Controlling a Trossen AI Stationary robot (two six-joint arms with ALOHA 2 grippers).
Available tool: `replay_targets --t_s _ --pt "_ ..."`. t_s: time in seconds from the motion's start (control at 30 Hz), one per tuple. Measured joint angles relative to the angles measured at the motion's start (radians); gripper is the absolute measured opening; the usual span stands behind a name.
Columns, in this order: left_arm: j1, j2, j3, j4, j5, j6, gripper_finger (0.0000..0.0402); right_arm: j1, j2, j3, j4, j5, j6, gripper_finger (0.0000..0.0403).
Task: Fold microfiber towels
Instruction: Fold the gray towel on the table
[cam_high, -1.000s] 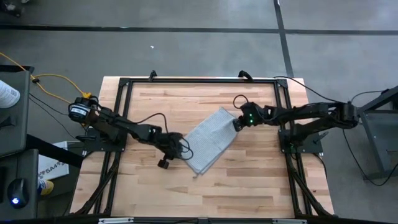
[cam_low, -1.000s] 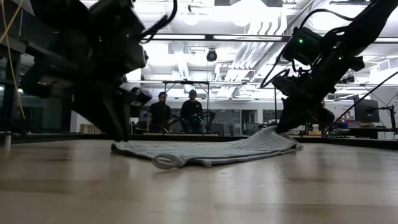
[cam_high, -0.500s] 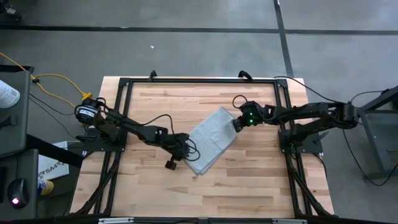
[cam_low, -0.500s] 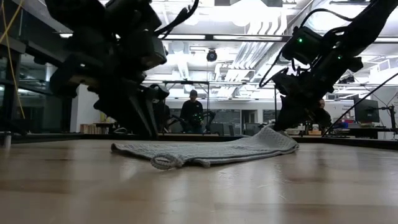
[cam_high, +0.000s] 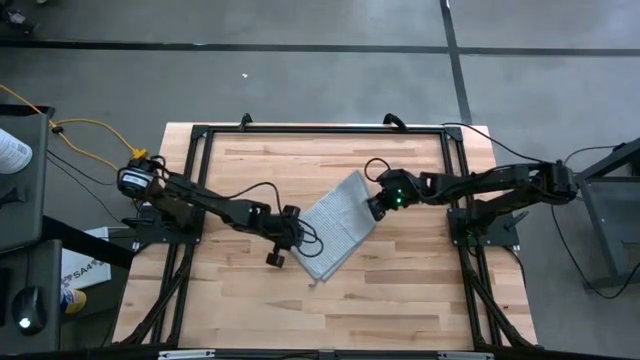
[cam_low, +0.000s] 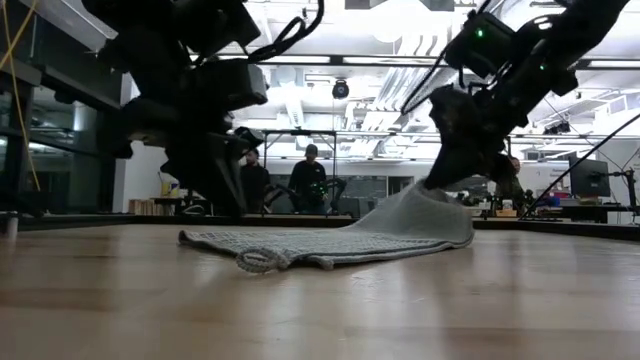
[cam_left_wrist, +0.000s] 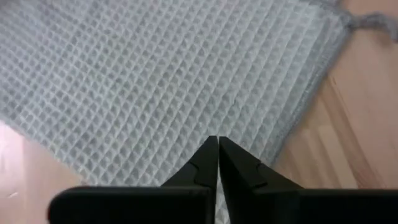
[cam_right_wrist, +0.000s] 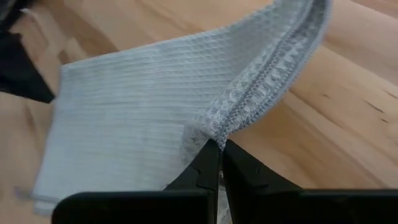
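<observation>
Grey towel (cam_high: 335, 228) pinched by right gripper (cam_high: 373, 209), no writing legible

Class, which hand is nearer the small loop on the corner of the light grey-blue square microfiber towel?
Left. The left hand is at the towel edge near the loop; the right hand lifts the far corner.
</observation>
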Motion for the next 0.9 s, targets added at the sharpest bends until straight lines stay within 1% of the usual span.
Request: replay_targets --t_s 0.07,0.27,0.53,0.77,0.9 --pt "0.0 -0.015 0.0 -0.01 -0.005 0.002 0.0005 0.013 0.0 0.013 0.001 0.0 0.009 0.0004" --pt "0.0 -0.049 -0.001 -0.079 -0.014 0.04 0.0026 0.053 0.0 0.037 -0.006 0.0 0.048 0.0004" --pt "0.0 -0.065 0.0 -0.105 -0.156 0.026 0.0031 0.123 0.0 0.039 -0.003 0.014 0.1 0.0004" --pt "0.0 -0.077 0.0 -0.108 -0.163 0.027 0.0031 0.146 0.0 0.039 0.003 0.02 0.104 0.0004" --pt "0.0 -0.077 0.0 -0.11 -0.164 0.026 0.0031 0.13 0.0 0.039 0.002 0.054 0.092 0.0004"
